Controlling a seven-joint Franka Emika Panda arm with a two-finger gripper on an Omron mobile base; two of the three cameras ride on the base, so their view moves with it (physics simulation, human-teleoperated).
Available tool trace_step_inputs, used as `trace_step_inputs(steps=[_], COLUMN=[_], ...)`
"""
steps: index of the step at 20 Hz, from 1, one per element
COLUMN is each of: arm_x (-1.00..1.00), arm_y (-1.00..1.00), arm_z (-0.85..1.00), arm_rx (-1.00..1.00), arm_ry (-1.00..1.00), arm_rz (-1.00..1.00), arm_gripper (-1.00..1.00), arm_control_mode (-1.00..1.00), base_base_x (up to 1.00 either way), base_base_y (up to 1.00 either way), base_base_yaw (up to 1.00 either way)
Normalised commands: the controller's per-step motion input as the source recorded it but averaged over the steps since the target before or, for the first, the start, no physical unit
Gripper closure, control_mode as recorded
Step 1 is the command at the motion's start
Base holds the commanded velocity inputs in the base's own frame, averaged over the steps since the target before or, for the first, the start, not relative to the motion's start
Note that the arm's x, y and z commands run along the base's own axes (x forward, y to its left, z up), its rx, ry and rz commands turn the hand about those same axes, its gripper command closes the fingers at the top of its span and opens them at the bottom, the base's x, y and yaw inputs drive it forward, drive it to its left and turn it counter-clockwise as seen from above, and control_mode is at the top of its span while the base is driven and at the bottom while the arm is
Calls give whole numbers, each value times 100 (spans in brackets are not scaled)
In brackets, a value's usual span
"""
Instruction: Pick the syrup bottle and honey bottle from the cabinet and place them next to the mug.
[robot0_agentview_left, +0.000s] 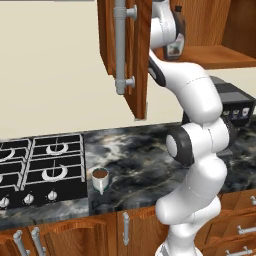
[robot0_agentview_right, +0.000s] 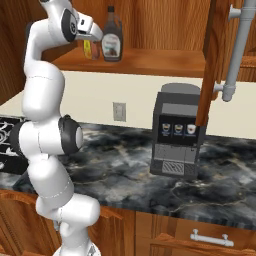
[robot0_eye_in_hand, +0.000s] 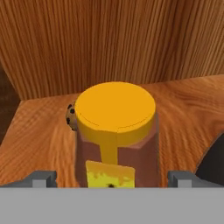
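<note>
The gripper (robot0_eye_in_hand: 112, 177) is sitting wide open at the bottom of the hand view, one tip either side of the honey bottle (robot0_eye_in_hand: 116, 135), gripping nothing (no contact showing). In the right base view, upper left, the honey bottle (robot0_agentview_right: 90, 50) is standing on the cabinet (robot0_agentview_right: 150, 60) shelf, the syrup bottle (robot0_agentview_right: 112, 42) just right of it. The mug (robot0_agentview_left: 100, 179) is waiting lower left on the counter (robot0_agentview_left: 140, 160) in the left base view.
</note>
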Motion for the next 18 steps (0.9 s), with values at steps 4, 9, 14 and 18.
trace_step_inputs(steps=[4, 9, 14, 18], arm_x=[26, 20, 2, 0], arm_y=[0, 0, 0, 0], arm_z=[0, 0, 0, 0], arm_rx=[0, 0, 0, 0], arm_ry=[0, 0, 0, 0], arm_rz=[-7, -5, -3, 0], arm_gripper=[-100, -100, -100, 100], arm_control_mode=[-100, -100, -100, -100], base_base_x=[0, 0, 0, 0], base_base_y=[0, 0, 0, 0], base_base_yaw=[0, 0, 0, 0])
